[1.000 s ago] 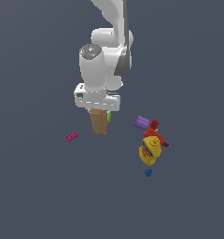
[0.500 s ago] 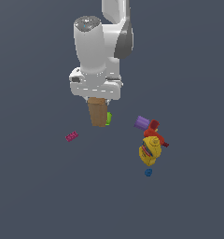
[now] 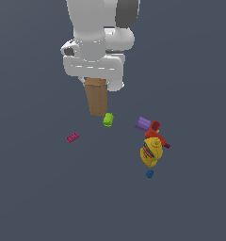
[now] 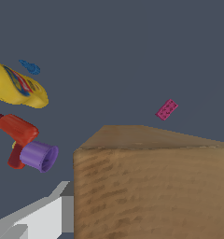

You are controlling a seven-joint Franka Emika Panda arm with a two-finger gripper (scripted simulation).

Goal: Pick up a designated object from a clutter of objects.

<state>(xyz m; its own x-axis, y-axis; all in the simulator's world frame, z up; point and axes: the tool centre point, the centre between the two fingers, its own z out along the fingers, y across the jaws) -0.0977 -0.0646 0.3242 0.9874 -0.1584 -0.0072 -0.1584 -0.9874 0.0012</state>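
The gripper point(image 3: 97, 84) clamps the top of the brown box point(image 3: 97, 97), which hangs tilted under the hand, clear of the floor. Below it lies the green cylinder point(image 3: 108, 119); the magenta brick point(image 3: 72, 137) lies toward the exterior view's left. The purple cylinder point(image 3: 143, 124), red piece point(image 3: 156, 129), yellow toy point(image 3: 150, 150) and blue piece point(image 3: 149, 173) cluster toward its right.

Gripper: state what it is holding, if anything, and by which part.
The gripper holds the tan-brown box by its upper end, with the rest hanging below the hand, above the lime-green cylinder. A finger is visible in the wrist view.
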